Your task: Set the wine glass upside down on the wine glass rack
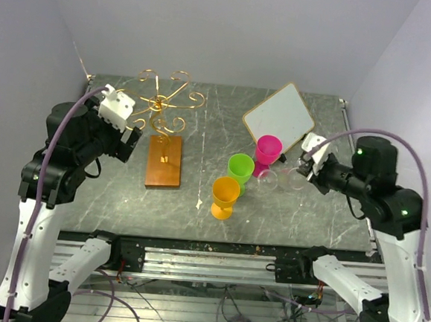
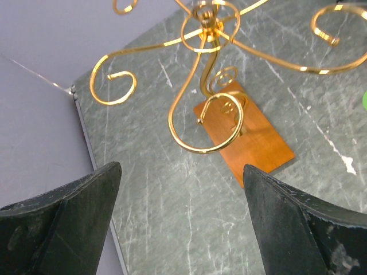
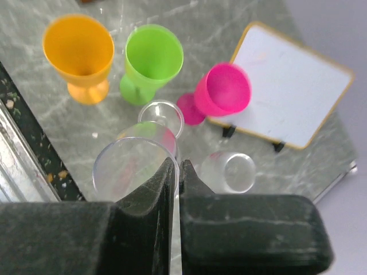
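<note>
**Right arm has the glass by the rim, left arm idle at the rack**

You've got the right gripper [image 3: 176, 166] clamped down: the fingers are nearly together with only a thin slit between them, and the rim wall of the clear wine glass [image 3: 132, 166] sits in that slit. The glass is tipped sideways, mouth toward the wrist camera, above the right half of the table [image 1: 210, 131], well apart from the rack.

A second clear glass [image 3: 232, 172] sits just on the other side of your fingers. Beyond them are the pink cup [image 3: 223, 89], the green cup [image 3: 153, 54] and the orange cup [image 3: 78, 48], all upright. The pink one is right in front of the small whiteboard [image 3: 289, 94].

In the top view both clear glasses blur together at the fingertips, so you can't tell which one is held from there.

The left gripper [image 2: 180, 169] is released, fingers spread wide with nothing between them. It hangs above the table on the left side of the wine glass rack [image 2: 206, 34]. The gold hooks carry nothing. The rack's wooden base [image 2: 252, 137] lies flat on the table.
</note>
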`<state>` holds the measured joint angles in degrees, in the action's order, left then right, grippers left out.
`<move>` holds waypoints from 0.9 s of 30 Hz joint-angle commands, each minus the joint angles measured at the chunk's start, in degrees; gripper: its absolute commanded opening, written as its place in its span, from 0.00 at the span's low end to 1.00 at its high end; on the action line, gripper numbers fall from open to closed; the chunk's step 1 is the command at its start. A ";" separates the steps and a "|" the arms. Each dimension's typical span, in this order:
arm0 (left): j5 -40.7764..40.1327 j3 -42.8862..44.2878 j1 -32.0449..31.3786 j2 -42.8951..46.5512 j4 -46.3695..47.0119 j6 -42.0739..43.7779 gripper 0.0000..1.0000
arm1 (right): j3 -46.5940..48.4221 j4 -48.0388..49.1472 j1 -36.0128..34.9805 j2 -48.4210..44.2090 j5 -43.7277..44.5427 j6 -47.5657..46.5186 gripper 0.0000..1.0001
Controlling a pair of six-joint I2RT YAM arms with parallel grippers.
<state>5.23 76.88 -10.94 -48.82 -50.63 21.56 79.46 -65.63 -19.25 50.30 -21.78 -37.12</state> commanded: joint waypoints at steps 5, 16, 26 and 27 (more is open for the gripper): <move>7.73 6.95 3.89 0.21 0.49 -9.02 0.97 | 16.81 2.74 -0.20 5.05 -10.01 1.14 0.00; 24.39 17.92 4.83 -7.40 10.30 -22.88 0.99 | 28.34 26.11 -0.20 19.33 -14.59 20.26 0.00; 33.64 17.68 3.41 -17.56 32.03 -47.60 0.83 | 34.16 40.87 -0.19 24.79 -9.91 36.03 0.00; 33.81 17.57 3.12 -18.39 33.45 -49.36 0.82 | 35.18 40.92 -0.18 25.80 -10.02 37.21 0.00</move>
<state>34.63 93.41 -6.90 -63.77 -27.59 -15.22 109.86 -33.01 -19.25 74.22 -32.95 -8.49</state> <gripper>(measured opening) 0.837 0.025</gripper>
